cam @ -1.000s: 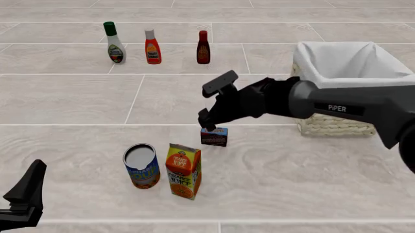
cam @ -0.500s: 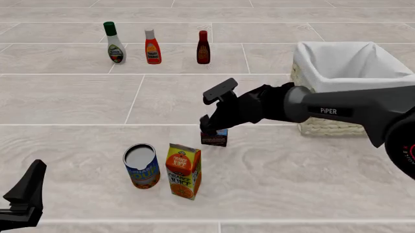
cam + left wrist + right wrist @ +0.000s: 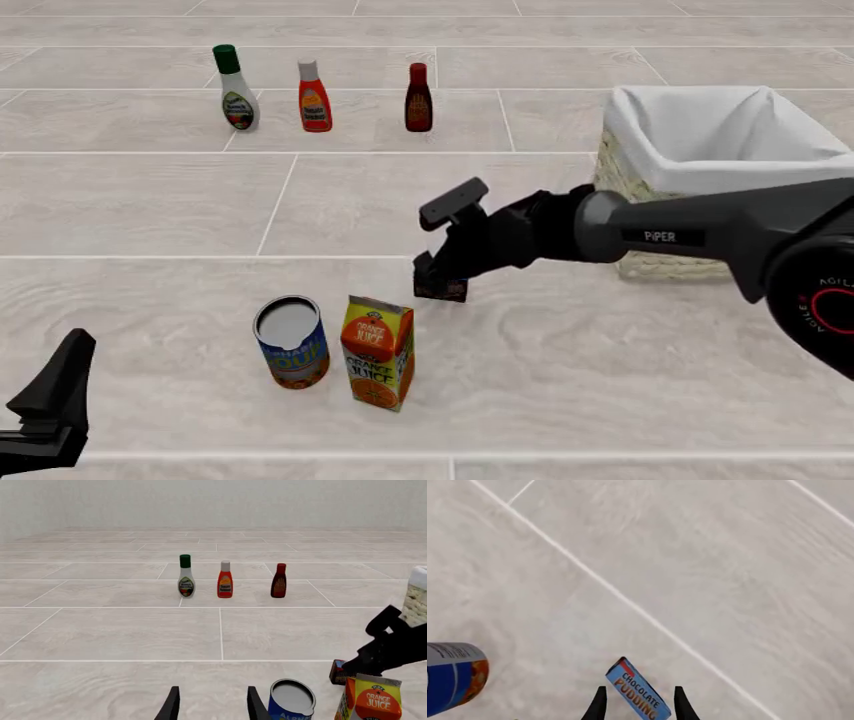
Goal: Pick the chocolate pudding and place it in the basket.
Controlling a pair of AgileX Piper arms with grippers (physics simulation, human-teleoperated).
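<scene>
The chocolate pudding (image 3: 446, 291), a small dark box with a blue top, stands on the tiled floor behind the juice carton. It also shows in the right wrist view (image 3: 638, 692) and the left wrist view (image 3: 337, 672). My right gripper (image 3: 438, 278) is lowered over it, open, with one finger on each side of the box. The wicker basket (image 3: 667, 265) with its white lining stands at the right, behind the right arm. My left gripper (image 3: 74, 355) is open and empty at the near left; it also shows in the left wrist view (image 3: 212, 706).
A blue can (image 3: 291, 342) and an orange juice carton (image 3: 378, 350) stand just in front of the pudding. Three bottles stand at the back: a white one (image 3: 238, 88), an orange one (image 3: 314, 97) and a dark red one (image 3: 418, 98).
My right gripper has come down over the chocolate pudding, hiding most of it. The pudding has stayed in place. The left arm has not moved.
</scene>
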